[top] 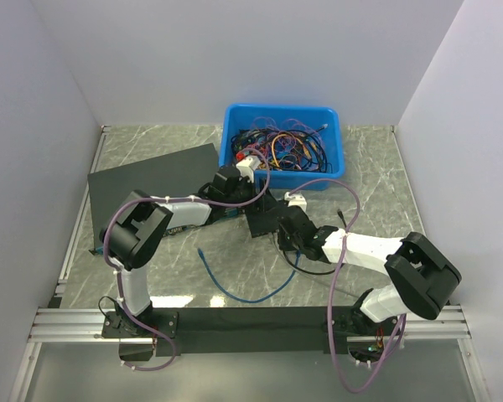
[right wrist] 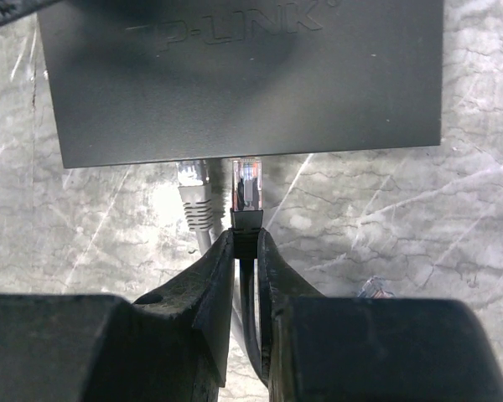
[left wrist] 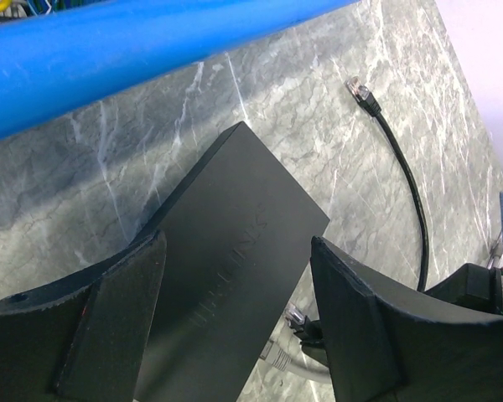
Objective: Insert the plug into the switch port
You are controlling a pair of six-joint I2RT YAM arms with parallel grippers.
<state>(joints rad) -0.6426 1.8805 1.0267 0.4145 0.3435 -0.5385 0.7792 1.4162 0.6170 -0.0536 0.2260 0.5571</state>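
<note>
The small flat black switch (top: 264,219) lies mid-table; its port edge faces my right gripper, and the sockets themselves do not show. My right gripper (right wrist: 246,239) is shut on the boot of a clear connector (right wrist: 246,186) on a thin black cable, whose tip touches the switch (right wrist: 243,75) edge. A grey connector (right wrist: 193,186) sits in the switch beside it. The blue cable (top: 235,291) lies loose on the table, one plug (top: 199,249) at its left end; another clear plug (right wrist: 375,289) peeks out at the right. My left gripper (left wrist: 235,293) is open, straddling the switch (left wrist: 235,243).
A blue bin (top: 329,176) of tangled cables stands at the back. A large flat black unit (top: 151,180) lies at the left. The black cable's other end (left wrist: 362,92) lies on the marble to the right of the switch. White walls enclose the table.
</note>
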